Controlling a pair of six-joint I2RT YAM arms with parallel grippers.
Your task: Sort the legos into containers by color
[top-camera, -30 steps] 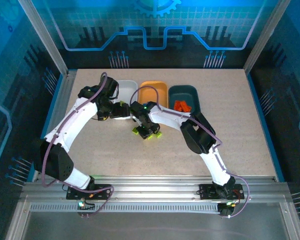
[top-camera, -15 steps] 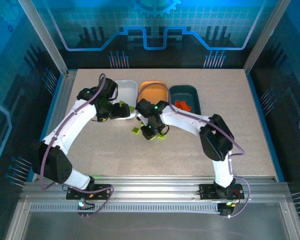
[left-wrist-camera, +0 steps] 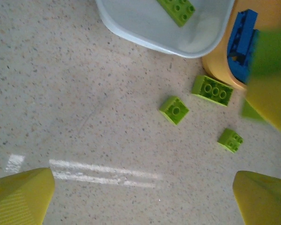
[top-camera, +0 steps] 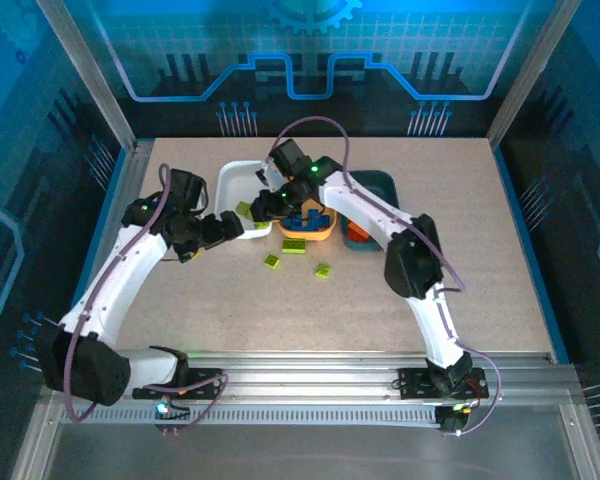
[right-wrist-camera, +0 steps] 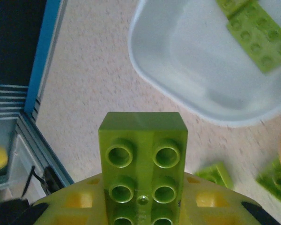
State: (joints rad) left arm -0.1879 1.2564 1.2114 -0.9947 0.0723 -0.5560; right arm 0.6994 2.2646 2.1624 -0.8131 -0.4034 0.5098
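Note:
My right gripper [top-camera: 264, 204] hangs over the near right corner of the white tray [top-camera: 232, 178], shut on a lime green lego [right-wrist-camera: 143, 154] with its studs facing the wrist camera. Flat lime legos [right-wrist-camera: 257, 37] lie in the white tray [right-wrist-camera: 178, 79]. My left gripper [top-camera: 223, 228] is open over bare table, just left of and nearer than that tray, its yellow fingertips [left-wrist-camera: 18, 194] far apart. Three lime legos [left-wrist-camera: 213, 90] [left-wrist-camera: 174, 109] [left-wrist-camera: 231, 140] lie loose on the table. Blue legos [left-wrist-camera: 241, 42] sit in the light orange tray [left-wrist-camera: 215, 70]. Orange legos [top-camera: 355, 233] show by the dark teal tray [top-camera: 380, 182].
The right arm's links [top-camera: 405, 255] arch over the orange and teal trays and hide much of them. The loose lime legos [top-camera: 294, 246] lie just in front of the trays. Aluminium frame posts and a blue rim [right-wrist-camera: 42, 56] bound the table's left side.
The right arm lifted a lime lego off the table and swung back and left to the white tray. The left gripper drew back left from above that tray and opened wider.

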